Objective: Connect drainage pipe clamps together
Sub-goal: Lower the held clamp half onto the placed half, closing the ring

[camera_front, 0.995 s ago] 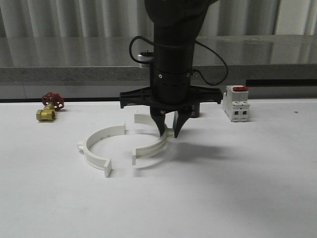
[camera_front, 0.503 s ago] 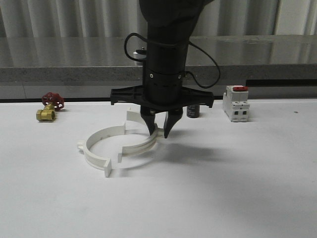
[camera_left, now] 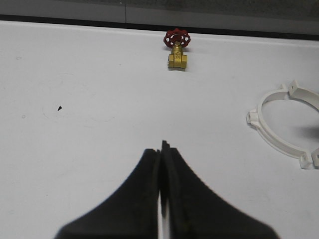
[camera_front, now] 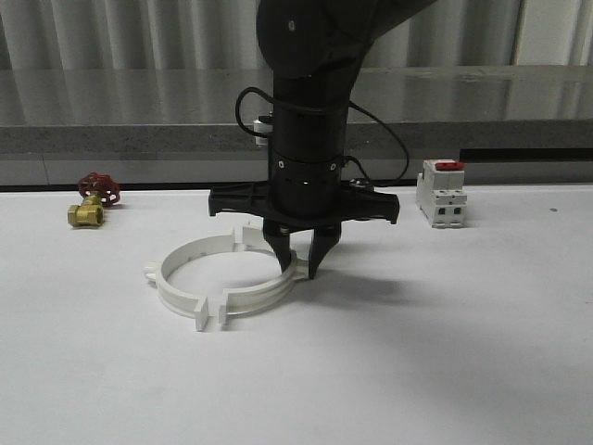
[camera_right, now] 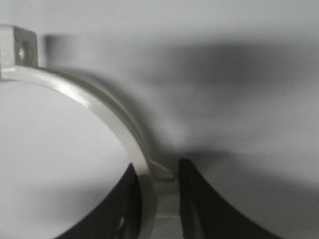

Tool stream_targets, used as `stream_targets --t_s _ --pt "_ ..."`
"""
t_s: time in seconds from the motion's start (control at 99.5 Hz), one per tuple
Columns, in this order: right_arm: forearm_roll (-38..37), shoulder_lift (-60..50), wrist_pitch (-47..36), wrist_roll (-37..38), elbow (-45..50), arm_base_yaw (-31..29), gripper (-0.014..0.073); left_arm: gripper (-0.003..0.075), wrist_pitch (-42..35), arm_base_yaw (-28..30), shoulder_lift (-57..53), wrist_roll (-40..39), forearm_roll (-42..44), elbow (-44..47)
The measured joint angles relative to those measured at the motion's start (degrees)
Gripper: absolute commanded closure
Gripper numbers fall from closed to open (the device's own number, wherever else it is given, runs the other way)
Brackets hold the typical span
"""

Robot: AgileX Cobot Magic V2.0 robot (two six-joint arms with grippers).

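Note:
Two white drainage pipe clamps lie on the white table and form a near-complete ring. The left half [camera_front: 174, 271] rests free. My right gripper [camera_front: 298, 265] comes down from above and is shut on the right half [camera_front: 258, 296] at its right side. The front tabs [camera_front: 211, 318] stand side by side with a thin gap between them, and the back tabs [camera_front: 246, 238] are close together too. In the right wrist view the gripper [camera_right: 156, 167] pinches the white arc [camera_right: 99, 107] between its fingers. My left gripper [camera_left: 162, 147] is shut on nothing above bare table, with the ring [camera_left: 271, 134] off to one side.
A brass valve with a red handwheel [camera_front: 93, 199] sits at the table's back left, also seen from the left wrist [camera_left: 177, 50]. A white breaker with a red top [camera_front: 442, 193] stands at the back right. A grey ledge [camera_front: 111, 134] runs behind the table.
My right gripper has carried its clamp half to the left and lower. The gap to the left half has narrowed, and the front tabs now sit side by side.

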Motion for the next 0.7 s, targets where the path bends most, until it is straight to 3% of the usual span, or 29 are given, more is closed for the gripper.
stream_targets --t_s 0.704 --pt "0.33 0.47 0.10 2.63 -0.13 1.15 0.0553 0.0741 0.00 0.00 0.00 0.00 0.00 0.00"
